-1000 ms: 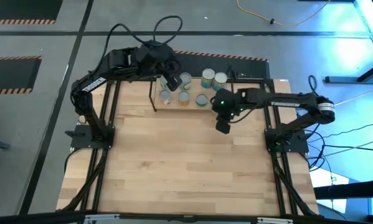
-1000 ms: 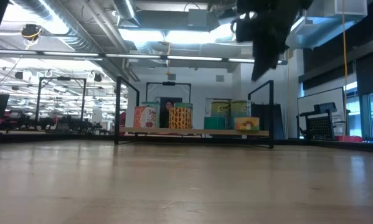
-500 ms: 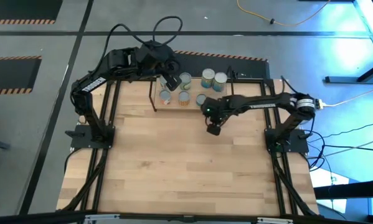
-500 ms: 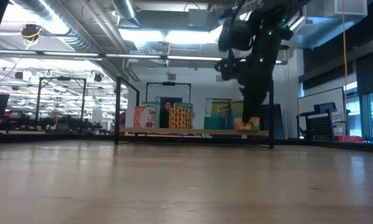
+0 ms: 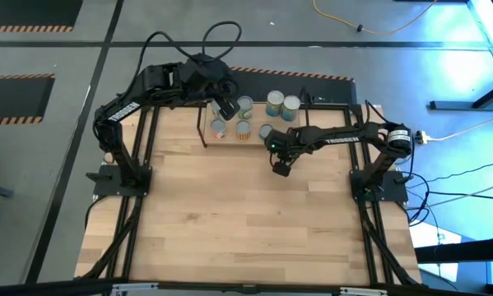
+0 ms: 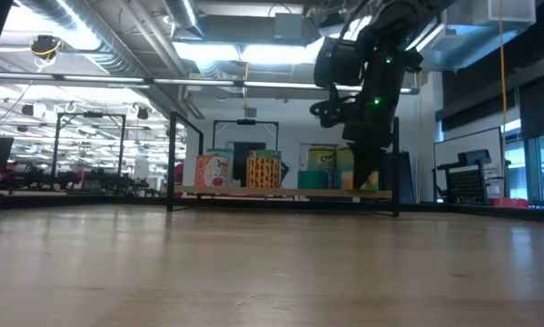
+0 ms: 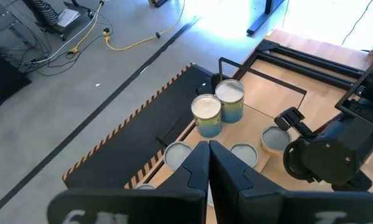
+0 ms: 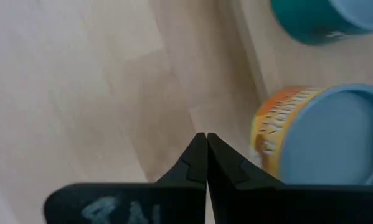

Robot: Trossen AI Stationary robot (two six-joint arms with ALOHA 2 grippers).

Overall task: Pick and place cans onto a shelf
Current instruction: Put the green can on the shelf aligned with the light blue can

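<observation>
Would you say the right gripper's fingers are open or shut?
Shut: in its wrist view the right gripper shows both fingers pressed together, holding nothing.

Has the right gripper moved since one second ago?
Yes. In the high view the right gripper has shifted toward the left arm's side, along the front of the shelf, and now sits beside the orange can.

Lower two thirds of table [image 5: 230, 222] in high view wide open, easy pass. Top edge crowded: shelf [image 5: 203, 123] with cans [image 5: 243, 128] packed close, tiny gaps between tops. Left gripper [image 5: 226, 108] parked right over left cans, blocks drop-in from above there. Right gripper [image 5: 280, 168] hangs just below-right of shelf, fingers together, beside orange can [image 8: 298, 134]. Black side loops [image 6: 173, 159] at both shelf ends fence off sideways entry.
</observation>
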